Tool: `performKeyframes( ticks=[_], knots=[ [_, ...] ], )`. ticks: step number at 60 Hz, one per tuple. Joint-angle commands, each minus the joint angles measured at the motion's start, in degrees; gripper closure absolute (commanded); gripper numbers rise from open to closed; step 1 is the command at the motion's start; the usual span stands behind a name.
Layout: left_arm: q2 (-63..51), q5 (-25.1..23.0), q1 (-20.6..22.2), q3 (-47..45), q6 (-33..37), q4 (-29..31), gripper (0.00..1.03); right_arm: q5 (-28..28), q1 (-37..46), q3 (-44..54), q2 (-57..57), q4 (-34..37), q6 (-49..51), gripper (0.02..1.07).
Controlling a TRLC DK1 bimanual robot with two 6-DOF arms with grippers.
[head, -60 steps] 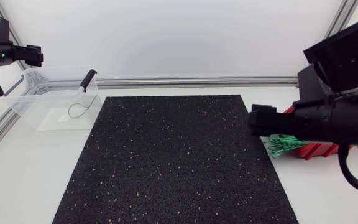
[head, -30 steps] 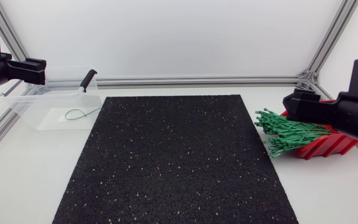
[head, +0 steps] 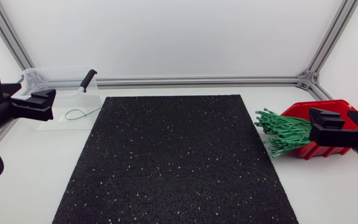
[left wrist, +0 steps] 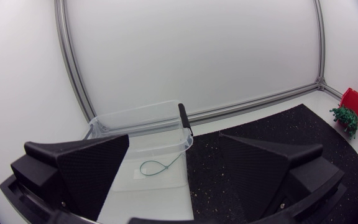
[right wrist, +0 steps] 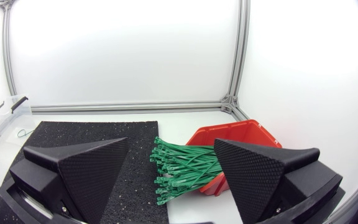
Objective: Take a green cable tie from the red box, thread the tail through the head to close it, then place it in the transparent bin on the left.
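green closed-loop cable tie [left wrist: 157,167] in transparent bin [left wrist: 118,119]

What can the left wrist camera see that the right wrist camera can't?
Only the left wrist view shows the left pincer, open and empty. Only the right wrist view shows the right pincer, also open and empty. Both show the black mat, the transparent bin with a looped green tie inside, and the red box spilling green ties.
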State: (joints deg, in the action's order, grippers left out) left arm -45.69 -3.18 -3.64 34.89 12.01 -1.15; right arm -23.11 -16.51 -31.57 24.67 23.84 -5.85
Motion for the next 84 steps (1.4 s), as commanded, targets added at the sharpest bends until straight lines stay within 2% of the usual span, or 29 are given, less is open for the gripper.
performKeyframes(
  ticks=[1,15,27,51,58,62,66,84],
  knots=[
    [3.06,-0.51,0.91,-3.08,-1.11,-0.70,0.03,1.20,2.19,3.28,-2.14,-1.75,3.23,0.07],
    [11.85,-0.51,1.09,-9.76,-1.38,-0.87,0.03,6.89,5.92,10.64,-7.99,-7.49,3.91,0.07],
    [17.25,-0.23,1.80,-16.25,-1.51,-4.37,0.04,11.35,8.83,16.39,-12.57,-11.98,4.44,0.07],
    [29.07,1.19,2.57,-24.00,-5.87,-2.07,0.04,20.48,14.79,28.18,-21.96,-21.18,5.53,0.07],
    [32.40,1.59,2.78,-26.18,-7.10,-1.43,0.13,23.05,16.47,31.49,-24.60,-23.77,5.84,0.07],
    [34.36,1.82,2.91,-27.47,-7.83,-1.05,0.13,23.11,16.51,31.57,-24.67,-23.84,5.85,0.07],
    [36.20,2.04,3.03,-28.68,-8.51,-0.69,0.04,23.11,16.51,31.57,-24.67,-23.84,5.85,0.07],
    [44.80,3.07,3.58,-34.31,-11.68,0.97,0.04,23.11,16.51,31.57,-24.67,-23.84,5.85,0.07]
  ],
)
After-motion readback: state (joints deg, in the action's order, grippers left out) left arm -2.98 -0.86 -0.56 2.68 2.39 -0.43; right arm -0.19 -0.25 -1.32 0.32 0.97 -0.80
